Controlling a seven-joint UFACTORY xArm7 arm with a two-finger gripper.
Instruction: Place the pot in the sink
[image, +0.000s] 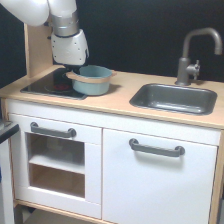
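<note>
The light blue-grey pot (92, 81) with a tan rim band stands at the right edge of the black hob (47, 86), on the exterior view's left of the countertop. My gripper (71, 69) hangs from the white arm and is down at the pot's left rim and handle. Its dark fingers blend into the dark hob behind them, so I cannot tell how the jaws stand or whether they hold the rim. The sink (172, 98), a dark grey basin, is sunk in the countertop on the exterior view's right, well apart from the pot, with nothing in it.
A grey faucet (192, 57) rises behind the sink and curves over its back edge. A wood upright panel (37, 50) stands behind the hob. A strip of light wood countertop (120, 92) lies between pot and sink. White cabinet doors with grey handles are below.
</note>
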